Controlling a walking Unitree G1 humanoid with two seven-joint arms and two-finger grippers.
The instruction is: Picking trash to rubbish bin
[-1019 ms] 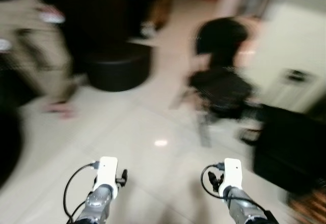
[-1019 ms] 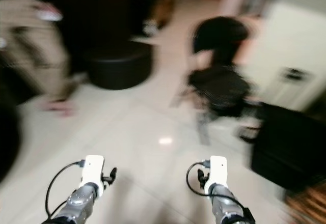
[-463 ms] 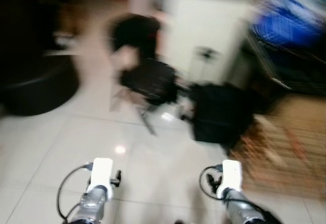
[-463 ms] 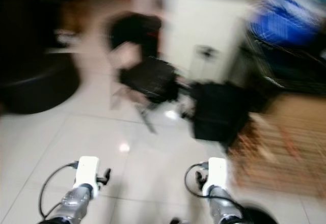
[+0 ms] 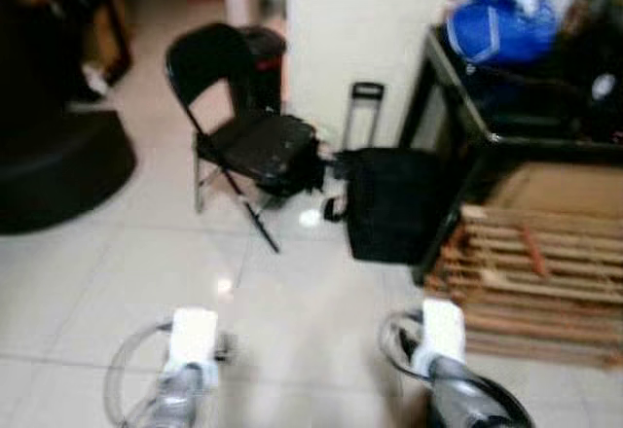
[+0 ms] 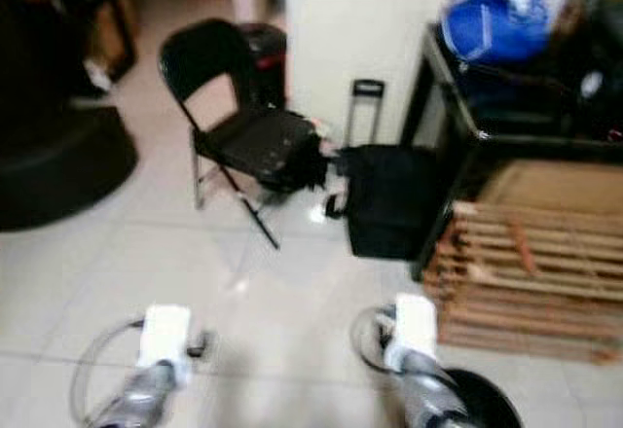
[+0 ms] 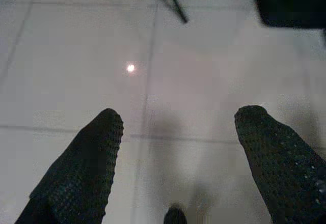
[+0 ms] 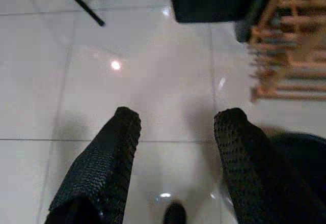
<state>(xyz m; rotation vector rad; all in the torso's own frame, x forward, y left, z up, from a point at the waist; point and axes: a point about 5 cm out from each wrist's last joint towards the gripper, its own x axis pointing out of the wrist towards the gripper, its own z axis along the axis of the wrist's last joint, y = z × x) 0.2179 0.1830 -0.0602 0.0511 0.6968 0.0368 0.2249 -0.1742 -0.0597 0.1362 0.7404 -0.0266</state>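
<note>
No piece of trash can be made out on the pale tiled floor [image 5: 136,253]. A dark bin with a red band [image 5: 263,47] stands behind a black folding chair [image 5: 243,126] at the back. Both arms are held low in front of me, with their white wrist units [image 5: 193,336] [image 5: 443,329] at the bottom of the eye views. My left gripper [image 7: 181,119] is open over bare tile, and nothing lies between its fingers [image 7: 91,152]. Likewise my right gripper [image 8: 178,117] is open above the floor with nothing in it.
A black bag with a pull handle [image 5: 389,204] stands on the floor mid-view. To its right lie a wooden pallet [image 5: 535,272] and a black cart [image 5: 467,117] carrying a blue bag [image 5: 501,24]. A large dark round seat [image 5: 58,170] is at the left. A dark round object [image 6: 472,401] sits beside my right arm.
The camera has swung to the right: the chair has shifted left in the picture and the pallet and cart have come into view. The picture is sharper. Both arms keep their pose.
</note>
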